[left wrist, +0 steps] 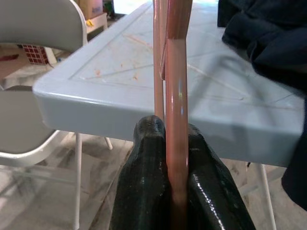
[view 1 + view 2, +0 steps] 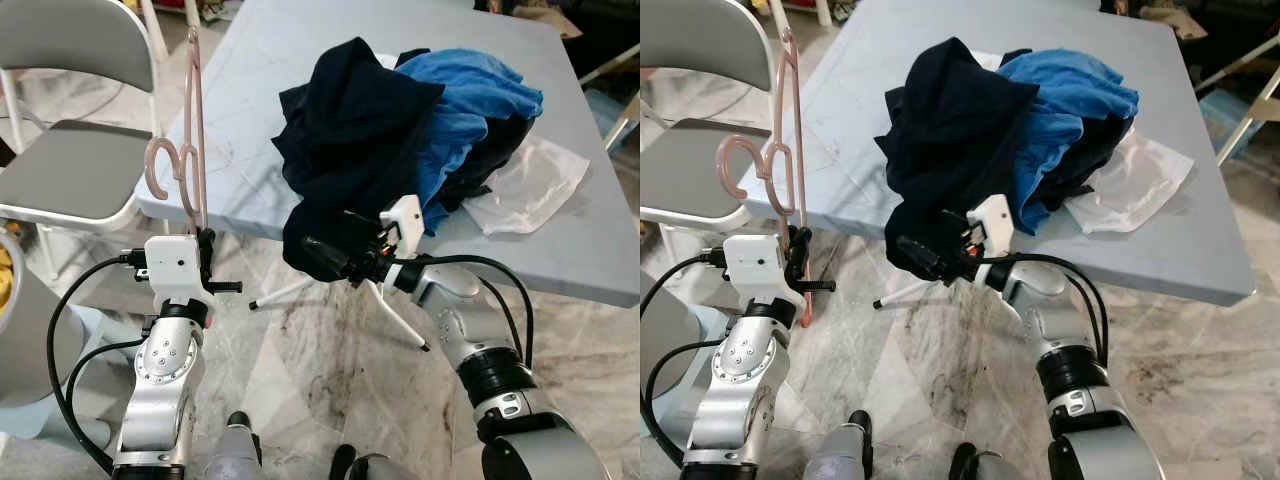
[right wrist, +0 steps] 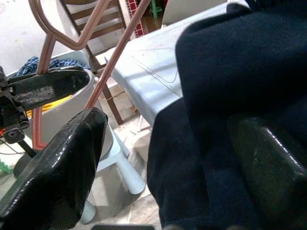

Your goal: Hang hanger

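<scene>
Two tools: L (image 2: 205, 262) clamps hanger (image 2: 190, 140).

Both head views look down over the table (image 2: 300, 90); each wrist view faces its edge from close by.

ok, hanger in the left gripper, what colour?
Pale pink hanger, clamped in the left gripper; clearest in the left eye view.

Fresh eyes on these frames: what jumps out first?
The heap of dark navy and blue clothes piled on the grey table, spilling over its near edge. The left gripper holds a pink hanger upright beside the table corner, while the right gripper, fingers open, reaches into the hanging navy cloth.
</scene>
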### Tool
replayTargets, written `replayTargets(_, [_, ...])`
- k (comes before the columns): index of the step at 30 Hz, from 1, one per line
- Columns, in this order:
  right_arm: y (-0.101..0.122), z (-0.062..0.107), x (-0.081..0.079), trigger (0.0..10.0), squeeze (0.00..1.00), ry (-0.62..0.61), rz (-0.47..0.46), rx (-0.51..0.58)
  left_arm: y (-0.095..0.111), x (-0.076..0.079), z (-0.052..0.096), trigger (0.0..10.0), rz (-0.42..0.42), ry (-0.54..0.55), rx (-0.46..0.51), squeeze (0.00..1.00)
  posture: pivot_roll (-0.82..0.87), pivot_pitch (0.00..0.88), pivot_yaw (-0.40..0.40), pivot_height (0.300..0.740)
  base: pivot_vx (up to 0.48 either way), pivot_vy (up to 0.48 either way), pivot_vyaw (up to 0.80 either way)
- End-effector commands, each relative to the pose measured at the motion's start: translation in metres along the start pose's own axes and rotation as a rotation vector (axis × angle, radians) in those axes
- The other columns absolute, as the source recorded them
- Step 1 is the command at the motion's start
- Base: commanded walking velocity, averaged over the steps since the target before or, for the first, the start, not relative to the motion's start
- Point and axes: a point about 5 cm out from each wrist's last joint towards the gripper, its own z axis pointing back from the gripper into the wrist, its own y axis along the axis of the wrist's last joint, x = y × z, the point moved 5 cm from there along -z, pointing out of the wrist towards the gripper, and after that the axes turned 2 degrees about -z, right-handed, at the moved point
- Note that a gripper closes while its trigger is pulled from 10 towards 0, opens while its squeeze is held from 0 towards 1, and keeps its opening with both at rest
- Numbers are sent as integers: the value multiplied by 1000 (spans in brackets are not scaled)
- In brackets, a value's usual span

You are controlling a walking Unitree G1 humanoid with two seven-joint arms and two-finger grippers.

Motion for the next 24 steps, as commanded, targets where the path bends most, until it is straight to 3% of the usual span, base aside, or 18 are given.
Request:
replayTargets(1, [-3,-2,-3,10000,0,6,-8,-11,-2,-1,2,10000,-5,3,-5,0,264,224,-71,740,0,0,0])
replayTargets(8, [-17,-27,-26,10000,0,85,-36,-83,-3,-5,4,10000,-8,22,-8,0,284,222,-83,740,0,0,0])
replayTargets(12, [-20,-33,-28,10000,0,86,-39,-98,-3,-5,5,10000,-8,23,-7,0,288,221,-83,740,0,0,0])
replayTargets(15, [-10,-47,-14,10000,0,-36,-13,-100,-2,-5,5,10000,-10,25,-5,0,292,220,-83,740,0,0,0])
replayTargets(19, [19,-54,22,10000,0,-308,43,-46,-2,-5,5,10000,-11,25,-4,0,291,221,-82,740,0,0,0])
replayTargets(21, [30,-52,33,10000,0,-382,91,-23,-2,-5,5,10000,-10,25,-5,0,291,222,-83,740,0,0,0])
replayTargets(23, [71,-31,73,10000,0,-690,222,53,-3,-3,6,10000,-7,25,-7,0,294,222,-88,740,0,0,0])
replayTargets(24, [71,-31,73,10000,0,-690,222,53,-3,-3,6,10000,-7,25,-7,0,294,222,-88,740,0,0,0])
